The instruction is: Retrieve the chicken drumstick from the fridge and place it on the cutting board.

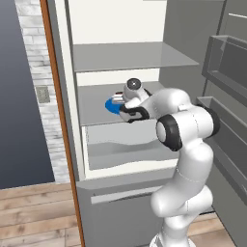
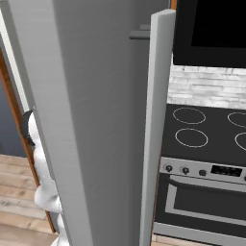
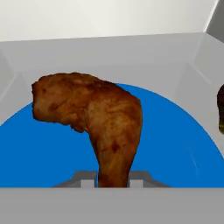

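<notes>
The chicken drumstick (image 3: pixel 94 118), a reddish-brown curved piece of meat, is over a round blue plate (image 3: pixel 39 153); I cannot tell whether it still touches the plate. My gripper (image 3: pixel 113 180) is shut on its narrow lower end, one fingertip on each side. In the left base view the arm reaches into the open fridge (image 1: pixel 96 62), and the gripper (image 1: pixel 118 100) is over the blue plate (image 1: pixel 111 107) on the middle shelf. The cutting board is out of view.
An upper shelf (image 1: pixel 130 55) hangs close above the hand, and a translucent drawer (image 1: pixel 125 144) lies below. Door bins (image 1: pixel 226 62) stand to the right. The fridge door (image 2: pixel 96 120) blocks the right base view; beside it is a stove (image 2: pixel 206 129). A dark object (image 3: pixel 220 109) sits beside the plate.
</notes>
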